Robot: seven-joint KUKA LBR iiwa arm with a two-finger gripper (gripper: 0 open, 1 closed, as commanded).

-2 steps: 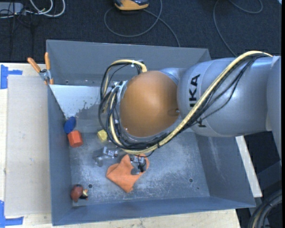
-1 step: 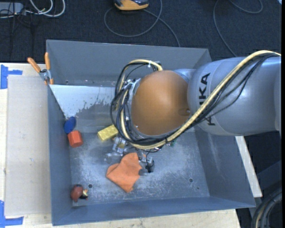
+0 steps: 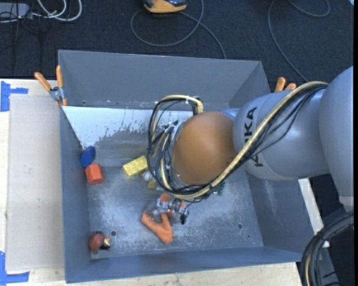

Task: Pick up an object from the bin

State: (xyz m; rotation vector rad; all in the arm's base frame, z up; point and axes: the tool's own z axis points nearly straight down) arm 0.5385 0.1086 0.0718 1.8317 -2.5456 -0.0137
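Grey bin (image 3: 250, 222): arm (image 3: 286, 142) reaching down, hand (image 3: 172, 208) over orange forked piece; grip unclear.

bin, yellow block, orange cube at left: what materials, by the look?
The bin looks like grey sheet metal, dull, its floor scuffed pale. The yellow block is probably painted wood or plastic: flat faces, even matte colour. The orange cube looks alike, matte with crisp edges; wood or plastic, I cannot tell.

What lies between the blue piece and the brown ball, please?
An orange block, close by the blue piece; the bin floor from it to the brown ball is bare, as the camera view shows.
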